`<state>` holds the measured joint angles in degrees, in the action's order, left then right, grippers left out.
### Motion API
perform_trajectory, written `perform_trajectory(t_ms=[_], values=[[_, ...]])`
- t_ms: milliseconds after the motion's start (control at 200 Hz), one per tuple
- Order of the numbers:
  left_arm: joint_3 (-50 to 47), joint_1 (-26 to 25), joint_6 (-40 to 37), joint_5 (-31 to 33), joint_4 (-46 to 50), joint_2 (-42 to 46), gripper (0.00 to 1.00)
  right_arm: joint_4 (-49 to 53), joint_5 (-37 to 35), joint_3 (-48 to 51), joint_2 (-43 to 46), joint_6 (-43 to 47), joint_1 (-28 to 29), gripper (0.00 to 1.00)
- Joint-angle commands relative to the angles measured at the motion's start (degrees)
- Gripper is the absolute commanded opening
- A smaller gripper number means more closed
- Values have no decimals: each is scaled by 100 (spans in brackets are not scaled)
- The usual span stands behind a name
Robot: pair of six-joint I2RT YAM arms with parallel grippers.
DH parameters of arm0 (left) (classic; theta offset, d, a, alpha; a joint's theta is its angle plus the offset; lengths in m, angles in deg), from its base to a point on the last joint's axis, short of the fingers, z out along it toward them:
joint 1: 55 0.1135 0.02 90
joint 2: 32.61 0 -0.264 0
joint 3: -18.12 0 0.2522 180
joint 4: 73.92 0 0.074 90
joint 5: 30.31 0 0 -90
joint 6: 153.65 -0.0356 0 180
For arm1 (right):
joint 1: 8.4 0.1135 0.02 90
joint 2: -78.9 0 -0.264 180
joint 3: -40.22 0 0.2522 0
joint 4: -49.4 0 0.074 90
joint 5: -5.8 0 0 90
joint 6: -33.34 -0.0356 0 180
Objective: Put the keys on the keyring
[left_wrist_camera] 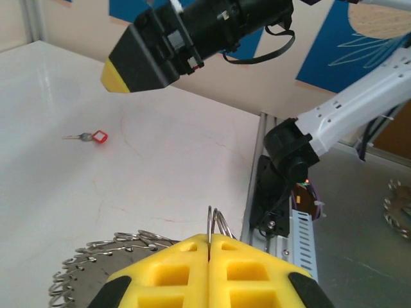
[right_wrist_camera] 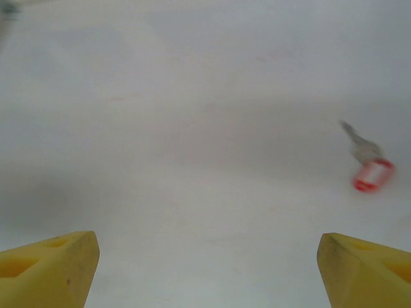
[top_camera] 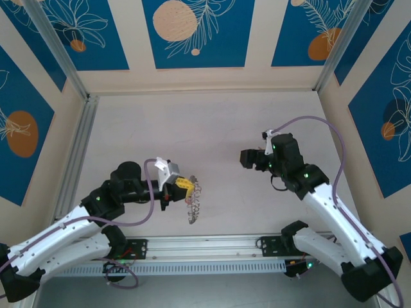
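My left gripper [top_camera: 182, 185] is shut on the keyring [top_camera: 194, 203], which hangs tilted well above the table. In the left wrist view the thin ring wire [left_wrist_camera: 212, 224] is pinched between the yellow fingertips [left_wrist_camera: 186, 269]. The fringe of small silvery wire rings spreads out to the lower left. A single key with a red head [left_wrist_camera: 96, 136] lies flat on the table, apart from the ring. My right gripper [top_camera: 249, 158] hovers over that area, open with nothing between its yellow fingers [right_wrist_camera: 54, 266]. The red-headed key [right_wrist_camera: 371, 174] lies beyond its right finger, blurred.
An aluminium rail [top_camera: 212, 245] runs along the near table edge, with both arm bases on it. A frame rail [top_camera: 74, 160] borders the left side. Patterned walls enclose the back and sides. The right arm's base joint [left_wrist_camera: 292, 151] stands well to the right of my left gripper.
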<state>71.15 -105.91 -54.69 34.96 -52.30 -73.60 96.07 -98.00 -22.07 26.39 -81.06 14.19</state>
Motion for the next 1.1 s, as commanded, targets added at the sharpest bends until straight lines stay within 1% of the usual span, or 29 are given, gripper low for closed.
perform_trajectory(t_ms=[0,65,215,340,450,510,660,710,870,955,1095], values=[[-51,-34,321,311,-329,94,0,342,338,-82,-409,-50,-751,87],[-125,-32,388,336,-338,200,0,181,421,-58,-677,12,-1161,87],[-244,-33,448,371,-342,428,0,-178,931,8,-1422,5,-2082,83],[-258,-34,458,332,-401,434,0,-523,1445,32,-1987,-160,-2470,76],[-301,-32,485,276,-536,423,0,-616,1499,-221,-2598,-93,-2571,68],[-322,-32,477,276,-557,420,0,-593,1641,-417,-2995,-36,-2578,66],[-350,-33,457,254,-570,449,0,-612,1639,-717,-3781,56,-2489,63],[-396,-36,471,271,-613,492,0,-615,1605,-832,-4022,84,-2492,60],[-458,-24,478,302,-663,555,0,-565,1537,-1144,-4525,144,-2489,45],[-435,-24,442,345,-624,557,0,-534,1609,-1257,-4711,131,-2398,41],[-432,-15,432,355,-619,581,0,-447,1440,-1408,-4890,131,-2179,37]])
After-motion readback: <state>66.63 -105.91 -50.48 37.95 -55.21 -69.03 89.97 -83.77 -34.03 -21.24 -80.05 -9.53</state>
